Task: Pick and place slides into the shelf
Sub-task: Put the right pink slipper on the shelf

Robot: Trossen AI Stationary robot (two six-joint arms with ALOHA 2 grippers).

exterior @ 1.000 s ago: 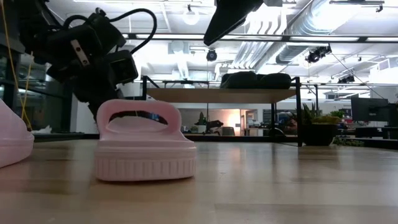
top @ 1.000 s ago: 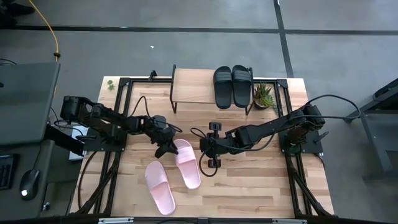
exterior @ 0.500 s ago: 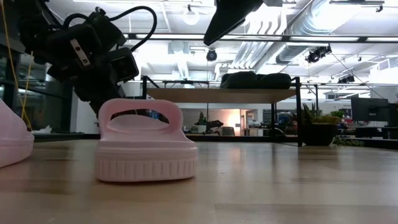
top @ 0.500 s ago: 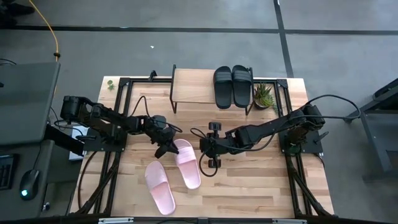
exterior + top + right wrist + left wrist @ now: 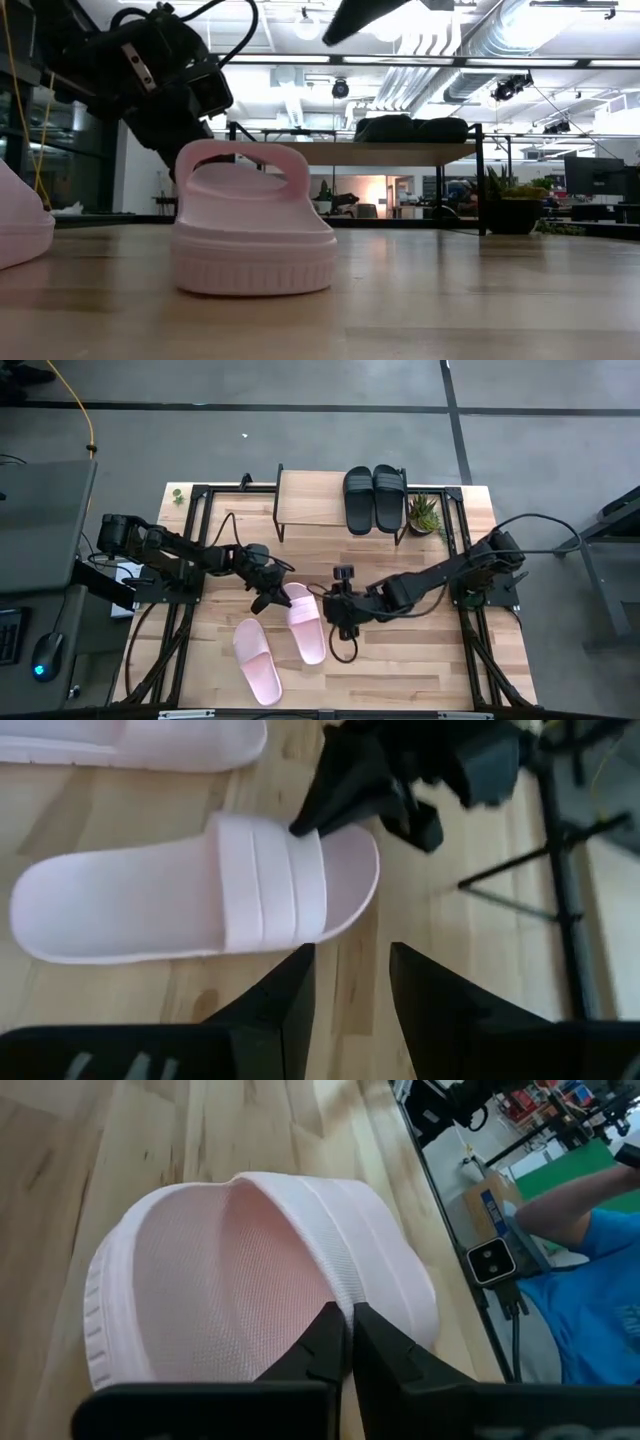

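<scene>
While the left gripper (image 5: 268,598) clamps its jaws on one pink slide's (image 5: 303,622) strap, the right gripper (image 5: 336,616) hovers beside, jaws apart.

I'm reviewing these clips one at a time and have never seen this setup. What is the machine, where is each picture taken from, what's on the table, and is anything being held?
Two dark robot arms work at a wooden table. One picture looks straight down from above, one looks level across the tabletop, and one comes from a camera on each arm's wrist.

At the back of the table stands a low shelf with a pair of black slides on its top board, and a small potted plant beside it. Two pink slides lie nearer the front.

The left gripper is shut on the strap of the farther pink slide; the left wrist view shows its fingers pinching the strap's edge. The other pink slide lies loose on the table. The right gripper hangs open just beside the held slide, holding nothing.
</scene>
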